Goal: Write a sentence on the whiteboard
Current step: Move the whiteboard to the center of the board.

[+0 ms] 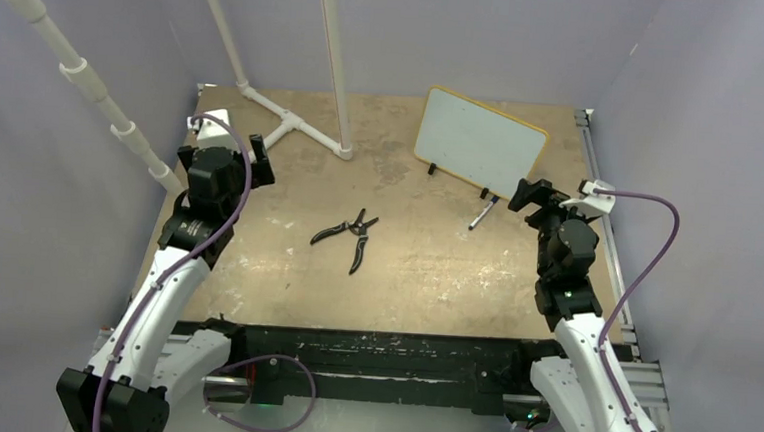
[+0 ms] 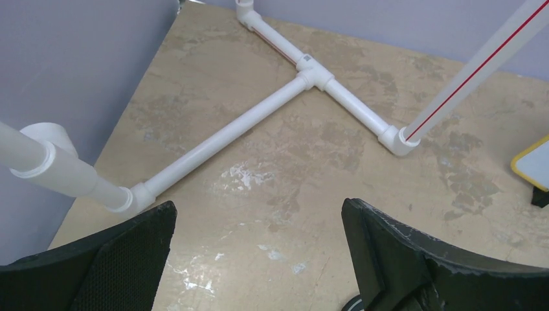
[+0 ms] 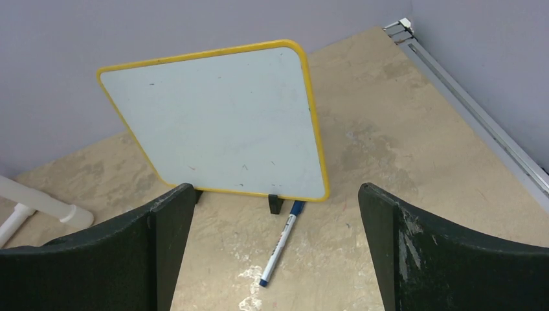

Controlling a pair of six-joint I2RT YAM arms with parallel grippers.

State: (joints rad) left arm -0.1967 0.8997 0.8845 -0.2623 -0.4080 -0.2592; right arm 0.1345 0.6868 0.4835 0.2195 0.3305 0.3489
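The whiteboard (image 1: pixel 479 141) stands upright on two small black feet at the back right of the table, with a yellow-orange frame. In the right wrist view the whiteboard (image 3: pixel 220 120) is blank apart from faint smudges; no sentence shows on it. A white marker with a blue cap (image 3: pixel 280 242) lies on the table just in front of the board, and shows in the top view as the marker (image 1: pixel 482 213). My right gripper (image 3: pixel 275 259) is open and empty, near the marker. My left gripper (image 2: pixel 259 259) is open and empty over bare table at the back left.
Black-handled pliers (image 1: pixel 349 232) lie near the table's middle. A white PVC pipe frame (image 2: pixel 278 97) lies on the table at the back left, with uprights rising from it. A metal rail (image 3: pixel 479 116) runs along the right edge. Grey walls enclose the table.
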